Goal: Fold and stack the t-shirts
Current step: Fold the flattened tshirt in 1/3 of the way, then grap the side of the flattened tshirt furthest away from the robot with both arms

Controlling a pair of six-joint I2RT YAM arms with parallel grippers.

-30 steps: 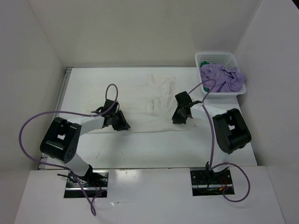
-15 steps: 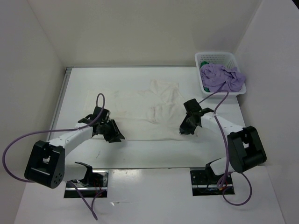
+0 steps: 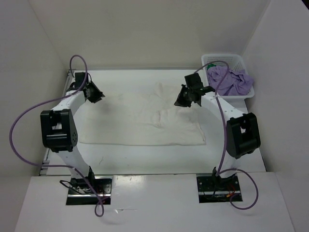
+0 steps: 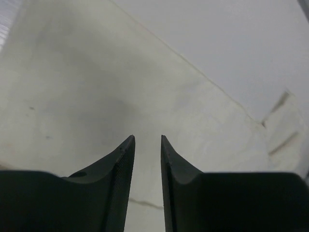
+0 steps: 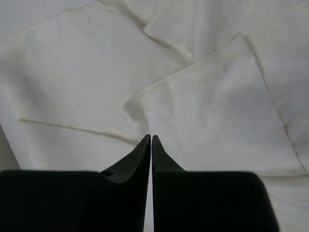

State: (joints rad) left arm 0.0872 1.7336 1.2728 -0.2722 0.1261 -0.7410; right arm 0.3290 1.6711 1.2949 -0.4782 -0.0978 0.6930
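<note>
white t-shirt (image 3: pixel 145 121) spread mid-frame on desk (image 3: pixel 145 157) | left hand (image 4: pixel 147 137) slightly apart, empty, upper left | right hand (image 5: pixel 151 136) pinched together, empty, over it | imo grab both top corners evenly, fold straight down-frame

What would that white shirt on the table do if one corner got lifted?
The white t-shirt would probably droop limply: it lies in soft creases. It looks thin, so likely light. Pushed, it would probably bunch rather than slide, like the rumpled fold near its middle.

Table (image 3: pixel 145 155) — white t-shirt (image 3: pixel 140 121), basket (image 3: pixel 221 56)
</note>
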